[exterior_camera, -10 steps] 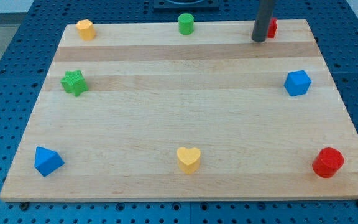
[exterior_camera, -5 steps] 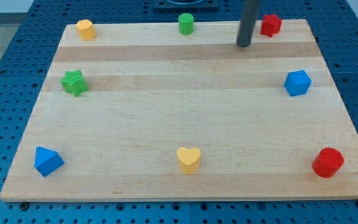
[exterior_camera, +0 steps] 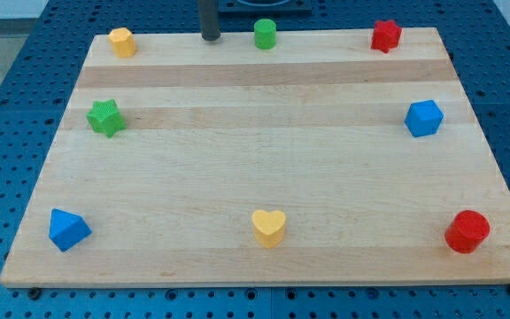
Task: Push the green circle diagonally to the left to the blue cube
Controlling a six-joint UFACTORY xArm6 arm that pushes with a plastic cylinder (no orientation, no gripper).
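The green circle, a short cylinder, stands at the top edge of the wooden board, near the middle. My tip is at the top edge just left of it, apart from it by a small gap. The blue cube sits at the view's right, well below and right of the green circle. A second blue block, wedge-like, lies at the bottom left.
A yellow block is at the top left, a green star at the left, a red block at the top right, a red cylinder at the bottom right, a yellow heart at the bottom middle.
My tip has swept left along the top edge, from beside the red block past the green circle to its left side. The red block has moved slightly right; no other block has moved.
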